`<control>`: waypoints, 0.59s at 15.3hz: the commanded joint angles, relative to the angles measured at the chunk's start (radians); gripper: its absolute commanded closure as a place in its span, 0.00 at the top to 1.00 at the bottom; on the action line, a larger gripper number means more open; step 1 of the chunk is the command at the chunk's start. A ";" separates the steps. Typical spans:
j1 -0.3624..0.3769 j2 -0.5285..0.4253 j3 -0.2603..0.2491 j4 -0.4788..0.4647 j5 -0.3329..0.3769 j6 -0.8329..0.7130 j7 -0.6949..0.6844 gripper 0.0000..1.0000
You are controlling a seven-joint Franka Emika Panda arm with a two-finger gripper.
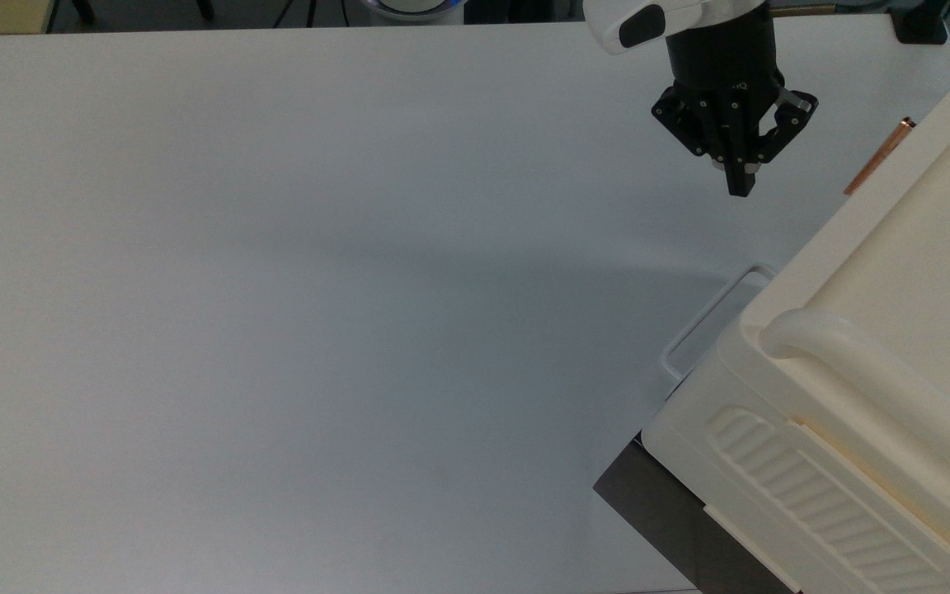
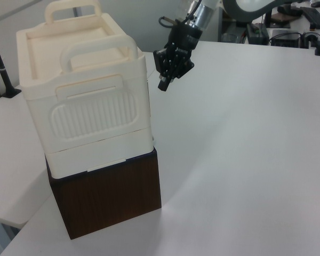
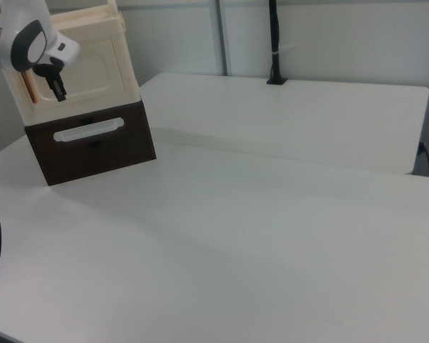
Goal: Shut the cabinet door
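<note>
Top view: the pincer (image 1: 740,183) is hanging clenched on nothing, with the copper handle (image 1: 879,157) just to the top view's right of it. A careless sideways move could be snagging that bar and dragging the panel open.

Left view: the cabinet (image 2: 85,106) is standing just to the left view's left of the pincer (image 2: 163,85), its contents hidden.

Right view: the cabinet door (image 3: 93,68) is lying flush behind the pincer (image 3: 59,93); if unlatched, it could be drifting back

One cabinet (image 2: 90,101) stands on one dark brown box (image 2: 109,200). One cabinet door (image 3: 86,68) with one copper handle (image 1: 879,157). One gripper (image 1: 740,177) hangs nearby.
</note>
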 commanded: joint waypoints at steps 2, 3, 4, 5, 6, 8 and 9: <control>0.038 0.014 -0.015 0.001 0.014 0.076 0.012 0.04; 0.039 0.014 -0.015 0.002 0.011 0.084 0.012 0.04; 0.038 0.014 -0.015 0.011 0.011 0.085 0.010 0.05; 0.036 0.013 -0.017 0.011 0.010 0.084 0.007 0.07; 0.033 0.011 -0.017 0.011 0.000 0.081 0.000 0.08; 0.028 -0.004 -0.018 0.010 -0.038 0.059 -0.045 0.10; 0.025 -0.024 -0.023 0.004 -0.058 0.024 -0.074 0.11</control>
